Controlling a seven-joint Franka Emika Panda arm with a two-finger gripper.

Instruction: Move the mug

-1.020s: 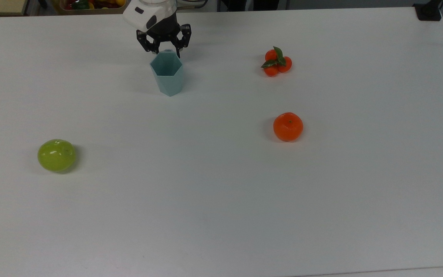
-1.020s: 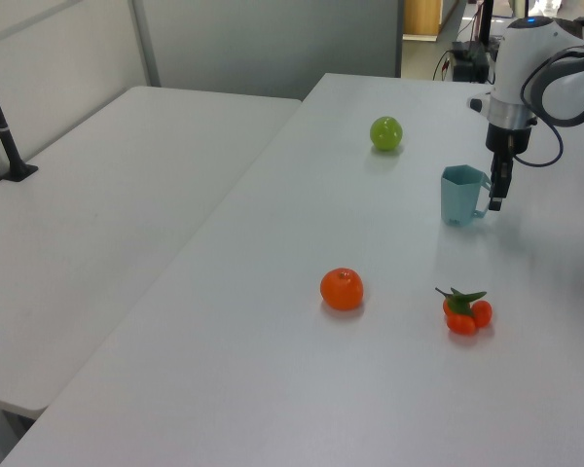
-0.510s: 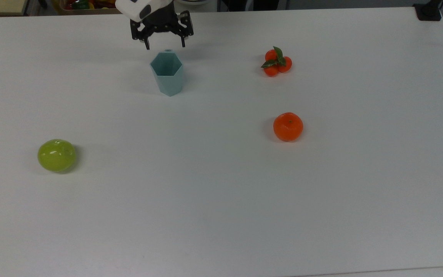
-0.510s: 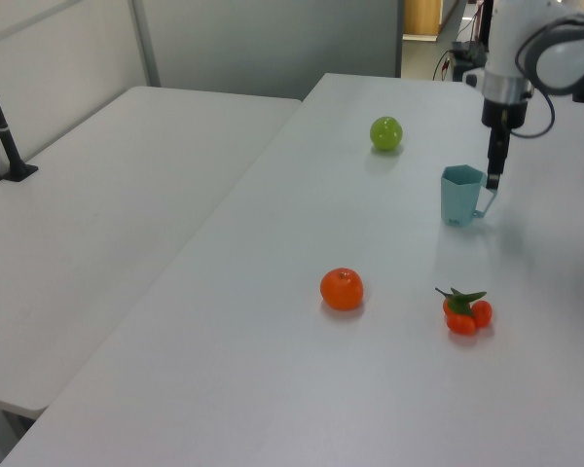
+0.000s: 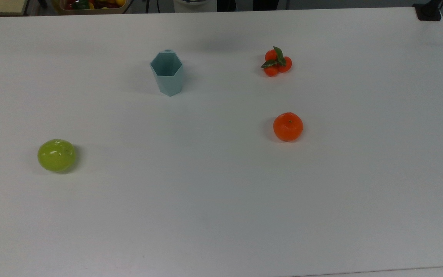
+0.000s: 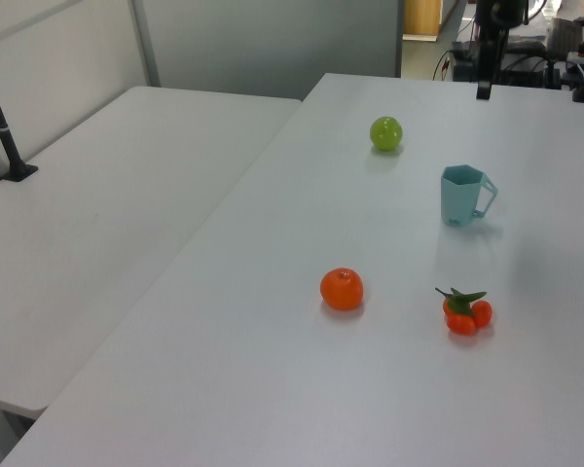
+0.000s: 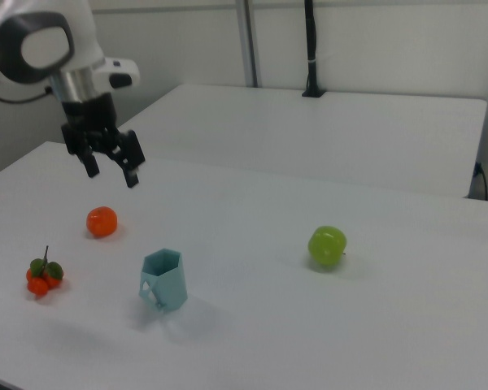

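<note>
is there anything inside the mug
Nothing shows inside the mug. The top view looks down past the hexagonal rim onto bare teal inner walls. The very bottom is hidden by the near wall, so a small flat item there cannot be ruled out.

My table (image 5: 221, 215) is smooth, matt white laminate. The mug (image 5: 167, 74) looks like matt pale teal plastic with flat facets. At the top view's lower left, the green apple (image 5: 56, 155) is glossy and throws bright highlights. The orange (image 5: 288, 126) has a duller sheen. My pincer (image 7: 110, 171) has matt black fingers (image 7: 132, 177) under a glossy white shell.
</note>
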